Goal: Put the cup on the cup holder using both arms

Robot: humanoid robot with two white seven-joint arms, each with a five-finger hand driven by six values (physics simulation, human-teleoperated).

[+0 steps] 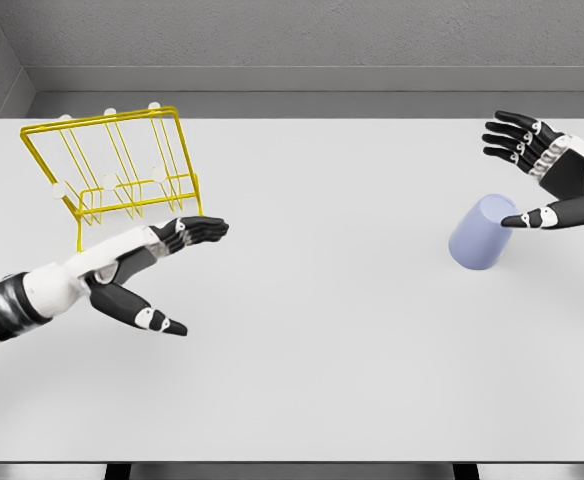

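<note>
A pale lavender cup (pixel 480 232) stands upside down on the white table (pixel 312 330) at the right. My right hand (pixel 527 165) is open just right of and above it, fingers spread and thumb tip by the cup's upper edge, not gripping. A yellow wire cup holder (pixel 122 170) with white-tipped pegs stands at the back left. My left hand (pixel 177 270) is open in front of the holder, fingers stretched toward the middle of the table, holding nothing.
The table's far edge meets a grey wall. Its front edge runs along the bottom of the view.
</note>
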